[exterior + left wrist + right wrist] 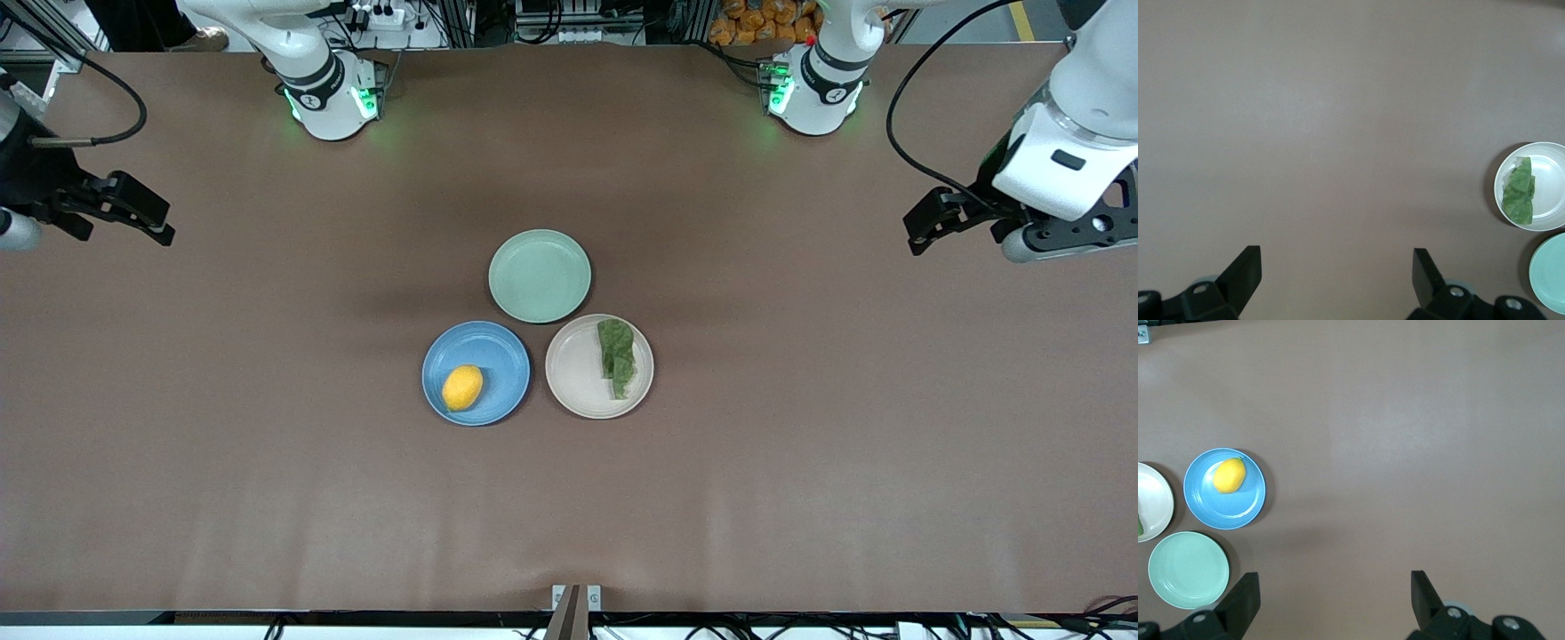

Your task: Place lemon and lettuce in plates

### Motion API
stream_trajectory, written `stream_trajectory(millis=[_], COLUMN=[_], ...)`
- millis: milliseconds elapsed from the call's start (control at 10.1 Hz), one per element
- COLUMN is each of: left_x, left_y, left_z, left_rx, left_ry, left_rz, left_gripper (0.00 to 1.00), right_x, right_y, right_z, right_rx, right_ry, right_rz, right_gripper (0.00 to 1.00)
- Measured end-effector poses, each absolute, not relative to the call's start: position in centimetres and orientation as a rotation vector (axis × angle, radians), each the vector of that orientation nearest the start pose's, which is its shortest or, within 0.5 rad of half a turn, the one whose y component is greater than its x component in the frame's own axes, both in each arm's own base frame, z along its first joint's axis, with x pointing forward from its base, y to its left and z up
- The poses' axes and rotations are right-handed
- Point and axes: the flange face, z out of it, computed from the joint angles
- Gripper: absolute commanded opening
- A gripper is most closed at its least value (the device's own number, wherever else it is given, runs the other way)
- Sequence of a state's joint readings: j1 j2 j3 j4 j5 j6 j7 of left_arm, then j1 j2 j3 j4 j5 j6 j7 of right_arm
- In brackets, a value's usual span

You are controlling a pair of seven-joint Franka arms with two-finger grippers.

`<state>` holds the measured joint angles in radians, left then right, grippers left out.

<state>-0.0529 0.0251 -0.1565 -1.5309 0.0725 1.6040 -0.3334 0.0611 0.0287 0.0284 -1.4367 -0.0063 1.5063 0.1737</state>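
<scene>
The lemon (462,388) lies in the blue plate (499,342). The lettuce (617,356) lies in the pinkish beige plate (576,378) beside it. My left gripper (929,229) hangs open and empty above bare table at the left arm's end. My right gripper (142,216) hangs open and empty above bare table at the right arm's end. The left wrist view shows the lettuce (1519,191) in its plate (1548,193) far off. The right wrist view shows the lemon (1229,475) in the blue plate (1238,503).
A pale green plate (540,275) stands empty, close to the two others and farther from the front camera. It also shows in the left wrist view (1548,272) and the right wrist view (1188,569). The brown table (800,444) spreads wide around the plates.
</scene>
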Motion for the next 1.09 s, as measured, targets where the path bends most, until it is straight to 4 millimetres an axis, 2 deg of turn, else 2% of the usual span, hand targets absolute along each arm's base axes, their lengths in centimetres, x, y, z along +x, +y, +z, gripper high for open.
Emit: stream_trajectory(millis=[297,593,890,1088], left_x=[55.6,55.5,55.4,55.2], left_y=[-11.1,-11.3,-11.6,-12.3], left_z=[63.4,63.5,63.5,63.4], left_rx=[-3.089,-3.09,-3.092,-3.095], left_ry=[-0.187,-0.18,-0.172,-0.11], left_rz=[-0.11,-0.113,-0.113,-0.107], left_gripper=[1.0,1.0,1.0,1.0], right_x=[55.3,55.7,55.6,55.5], right_y=[4.6,3.4,3.3,4.4], right_z=[66.2,65.9,66.2,66.4], right_rx=[-3.143,-3.147,-3.147,-3.154], right_ry=[0.117,0.031,0.017,-0.022], right_rz=[-0.023,-0.014,-0.026,-0.031], right_gripper=[1.0,1.0,1.0,1.0])
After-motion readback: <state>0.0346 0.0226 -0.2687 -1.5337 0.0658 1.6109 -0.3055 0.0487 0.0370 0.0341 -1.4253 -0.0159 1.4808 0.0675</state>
